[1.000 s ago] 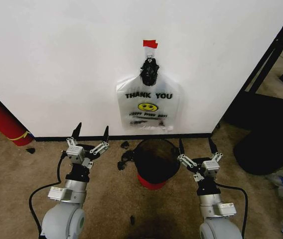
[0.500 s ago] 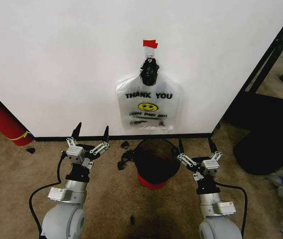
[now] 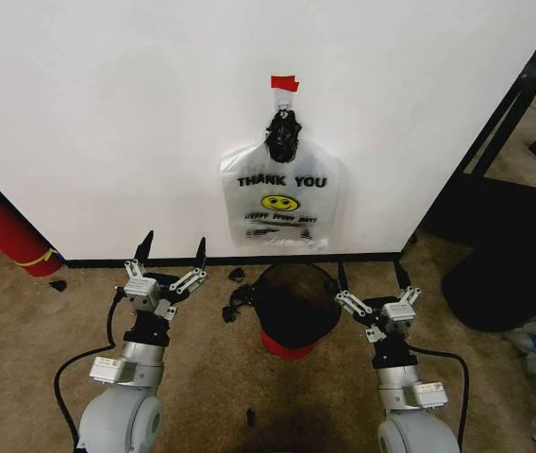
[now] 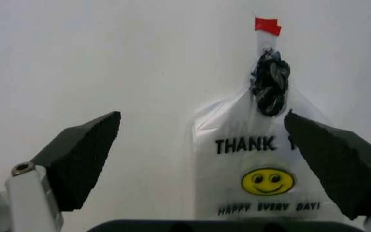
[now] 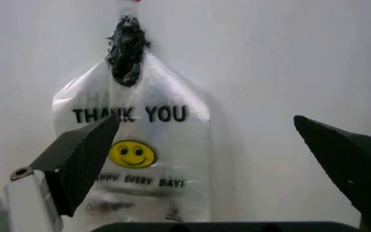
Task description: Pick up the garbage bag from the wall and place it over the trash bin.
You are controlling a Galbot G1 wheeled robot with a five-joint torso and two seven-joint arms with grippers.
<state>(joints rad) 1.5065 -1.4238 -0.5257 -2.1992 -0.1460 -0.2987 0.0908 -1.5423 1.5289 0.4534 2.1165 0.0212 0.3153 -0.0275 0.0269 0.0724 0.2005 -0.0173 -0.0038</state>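
Low in the frame, the left hand and right hand hover spread and empty, flanking the trash bin at lower centre with open carpet around. Beyond, the garbage bag hangs at centre on the wall, its bottom edge just above the bin's rim.

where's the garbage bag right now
In the head view the garbage bag hangs on the white wall near centre, under a red tape tab, directly above the trash bin on the floor.

Carpeted indoor room, plain white wall, red cylinder, black rack
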